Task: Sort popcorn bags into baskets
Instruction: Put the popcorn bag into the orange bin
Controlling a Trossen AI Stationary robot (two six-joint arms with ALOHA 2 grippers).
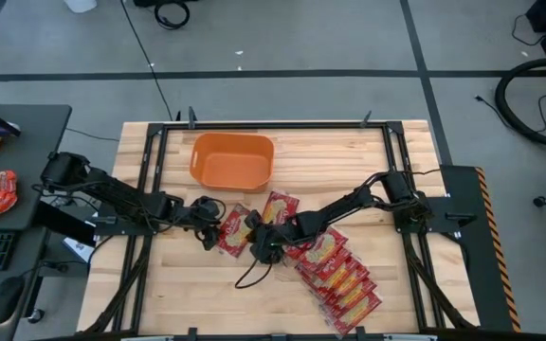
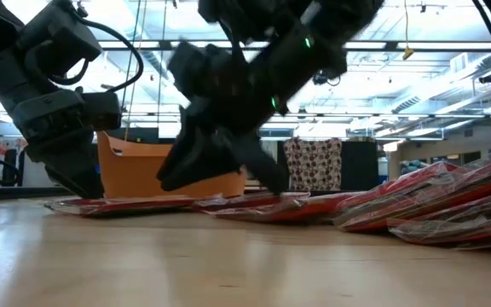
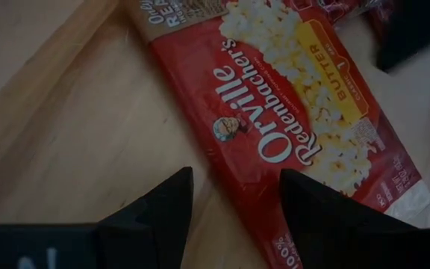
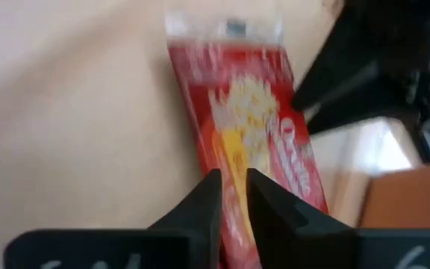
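- Here the left gripper [image 1: 209, 237] sits low over the wooden table [image 1: 178, 284] near its middle, fingers spread; in its wrist view the two dark fingers [image 3: 159, 213] straddle the edge of a red Orville Redenbacher's butter popcorn bag [image 3: 290, 127] lying flat, without clamping it.
- The right gripper [image 1: 263, 244] is just at three o'clock of the left one, its fingers [image 4: 209, 205] drawn nearly together above a red popcorn bag [image 4: 248, 142] lying flat on the table, with nothing between them.
- Around both grippers, loose popcorn bags lie flat: one between them [image 1: 232, 230] and one at twelve o'clock of the right gripper [image 1: 278, 208].
- At four o'clock of the right gripper, a row of overlapping popcorn bags [image 1: 341, 279] runs toward the table's near edge.
- At twelve o'clock of the left gripper, well apart, stands the orange basket [image 1: 232, 159].
- In the low view the basket [image 2: 135, 166] rises behind the flat bags [image 2: 254, 206].
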